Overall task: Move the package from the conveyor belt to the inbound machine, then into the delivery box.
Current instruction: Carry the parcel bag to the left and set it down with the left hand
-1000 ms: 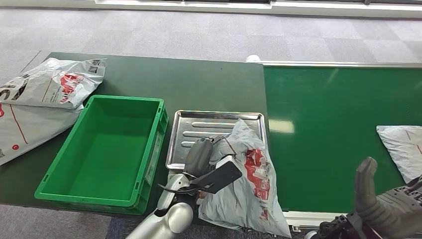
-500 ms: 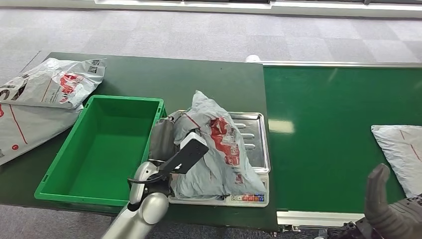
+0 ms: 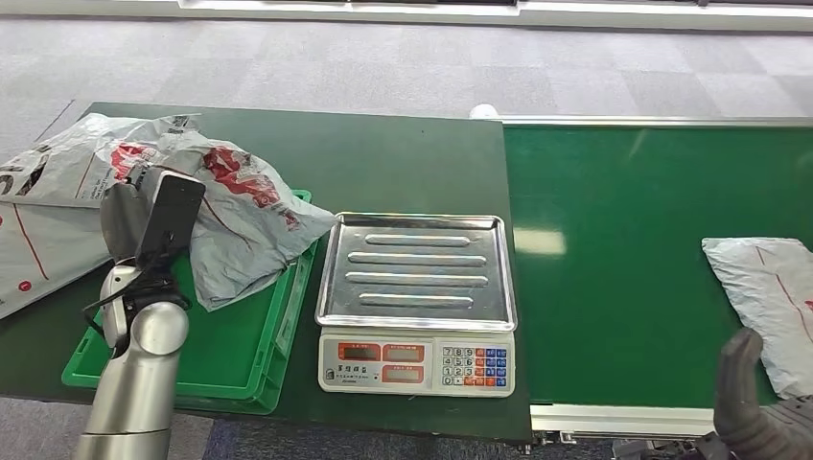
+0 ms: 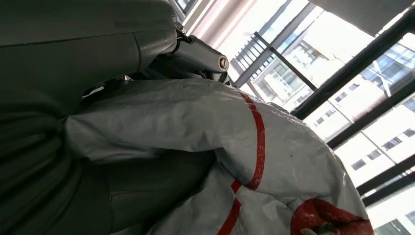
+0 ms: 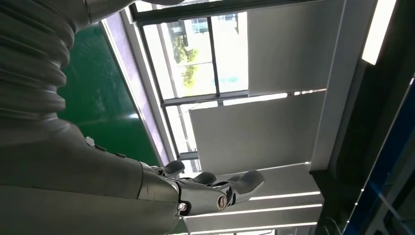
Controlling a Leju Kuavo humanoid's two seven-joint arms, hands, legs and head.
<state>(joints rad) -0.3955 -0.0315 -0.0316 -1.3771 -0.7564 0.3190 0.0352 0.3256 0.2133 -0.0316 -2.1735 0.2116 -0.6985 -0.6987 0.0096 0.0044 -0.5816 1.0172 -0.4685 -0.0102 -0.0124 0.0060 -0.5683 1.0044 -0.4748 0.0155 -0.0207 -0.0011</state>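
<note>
While your right hand [image 3: 757, 422] sits at the near right corner of the head view with a thick finger pointing up, its wrist camera shows the fingers [image 5: 235, 183] loosely apart and holding nothing. Your left hand [image 3: 144, 225] is raised at the near left, above the left part of the green delivery box [image 3: 240, 355], and it grips the package [image 3: 235, 216], a crumpled grey mailer with red print. You can see in the left wrist view that the bag's folds are bunched against the hand [image 4: 73, 98], with a red stripe running across the plastic [image 4: 254, 142]. The package hangs over the box's far right corner, draped across its rim toward the scale, and is not yet down inside. Just right of the box stands the inbound machine [image 3: 417, 287], a scale with a bare ribbed steel pan and a keypad on its near face. Right of that, the green conveyor belt [image 3: 623, 249] carries a second grey package [image 3: 767, 307] near its right edge. Farther left on the dark bench [image 3: 383, 163], two more grey mailers [image 3: 38, 211] lie behind and beside the box, partly hidden by the held package. Beyond the bench you see grey carpet tiles [image 3: 383, 67].
</note>
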